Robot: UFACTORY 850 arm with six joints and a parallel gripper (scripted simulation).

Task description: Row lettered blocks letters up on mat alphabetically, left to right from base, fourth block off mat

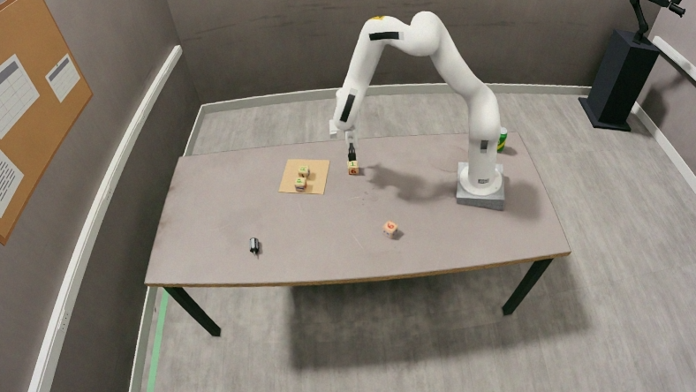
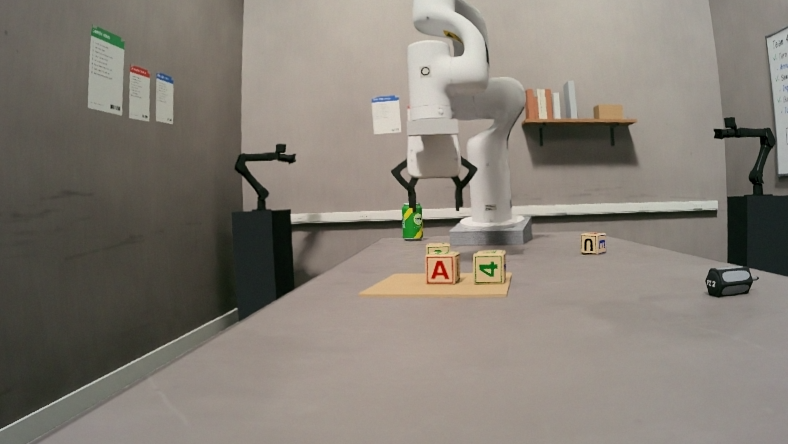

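A tan mat point(image 1: 304, 176) lies on the table, left of centre. Two letter blocks stand on it side by side, one point(image 1: 303, 170) showing a red A on its side point(image 2: 442, 268), the other point(image 1: 299, 183) showing a green 4 on its side point(image 2: 489, 266). A third block point(image 1: 353, 167) stands on the table just off the mat's right edge; it is partly hidden behind the A block in the exterior view point(image 2: 437, 248). My gripper point(image 1: 351, 155) point(image 2: 433, 205) is open and empty straight above this third block. A fourth block point(image 1: 389, 229) point(image 2: 593, 243) sits alone toward the front.
A small black device point(image 1: 253, 245) point(image 2: 728, 281) lies near the table's front left. A green can point(image 1: 501, 139) stands behind the robot base point(image 1: 480, 187). Black camera stands are off the table.
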